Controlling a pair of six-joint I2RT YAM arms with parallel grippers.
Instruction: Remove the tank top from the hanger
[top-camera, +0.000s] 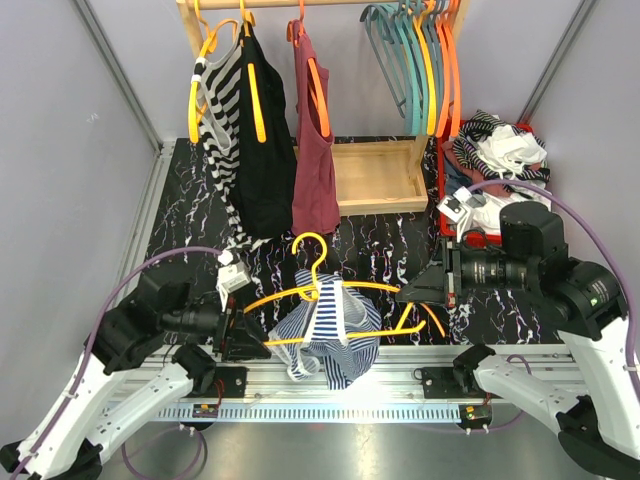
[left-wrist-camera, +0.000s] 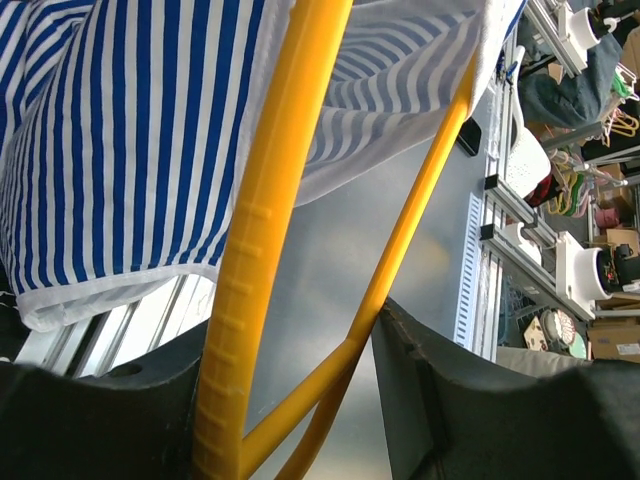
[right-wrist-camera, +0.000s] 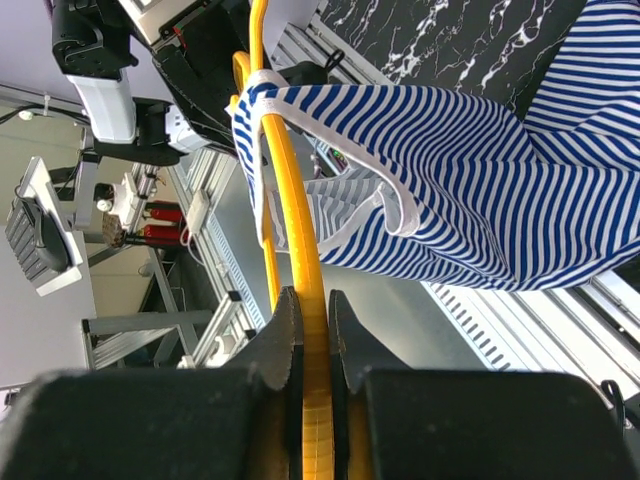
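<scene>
A yellow hanger (top-camera: 340, 287) is held above the table's near edge, with a blue-and-white striped tank top (top-camera: 325, 340) draped over it and sagging below. My left gripper (top-camera: 243, 335) holds the hanger's left end. In the left wrist view its jaws (left-wrist-camera: 292, 330) stand wide, with the hanger's two bars (left-wrist-camera: 270, 200) pressed against both fingers and the tank top (left-wrist-camera: 120, 150) just beyond. My right gripper (top-camera: 408, 292) is shut on the hanger's right end. In the right wrist view the jaws (right-wrist-camera: 308, 300) pinch the yellow bar (right-wrist-camera: 300, 200), and one strap of the tank top (right-wrist-camera: 480, 170) loops over it.
A wooden rack (top-camera: 375, 175) at the back carries striped and black tops (top-camera: 235, 130), a maroon top (top-camera: 315, 150) and several empty teal and orange hangers (top-camera: 420, 60). A red bin of clothes (top-camera: 495, 160) stands at the back right. An aluminium rail (top-camera: 330, 400) runs along the near edge.
</scene>
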